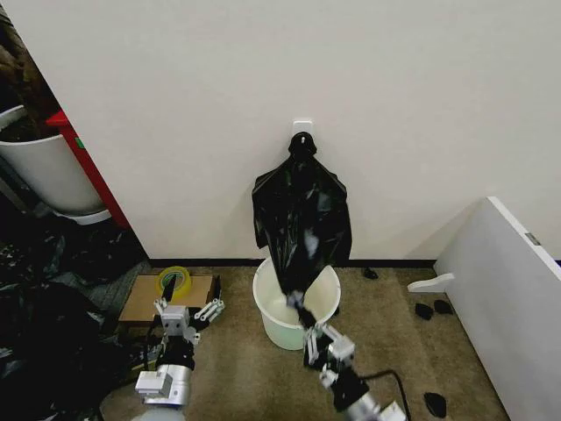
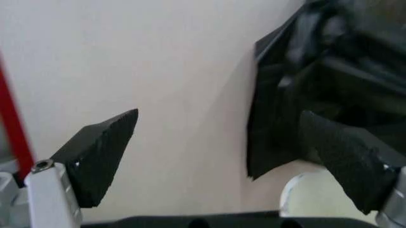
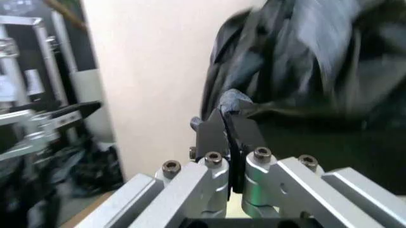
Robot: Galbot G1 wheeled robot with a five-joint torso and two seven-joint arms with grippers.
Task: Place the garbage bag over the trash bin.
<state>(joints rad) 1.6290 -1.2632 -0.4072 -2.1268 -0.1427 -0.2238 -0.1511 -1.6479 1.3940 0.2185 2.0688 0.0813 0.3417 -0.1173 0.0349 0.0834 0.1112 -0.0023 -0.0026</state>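
Note:
The garbage bag (image 1: 301, 210) is glossy black film hanging from a white wall hook (image 1: 302, 128), its lower end held above the trash bin (image 1: 273, 331), a cream-white bucket on the carpet against the wall. My right gripper (image 1: 298, 307) reaches up over the bin's rim and is shut on the bag's lower edge; the right wrist view shows its fingertips (image 3: 228, 114) pinching a fold of the bag (image 3: 304, 61). My left gripper (image 1: 186, 307) stands open to the left of the bin, with nothing between its fingers (image 2: 101, 152). Beyond them are the bag (image 2: 330, 71) and the bin's rim (image 2: 311, 194).
A yellow tape roll (image 1: 173, 281) lies on a flat cardboard box (image 1: 145, 303) by my left gripper. A bigger white tub (image 1: 44, 171), a red cabinet edge (image 1: 88, 167) and a heap of dark plastic (image 1: 44, 333) crowd the left. A white panel (image 1: 508, 298) stands at the right.

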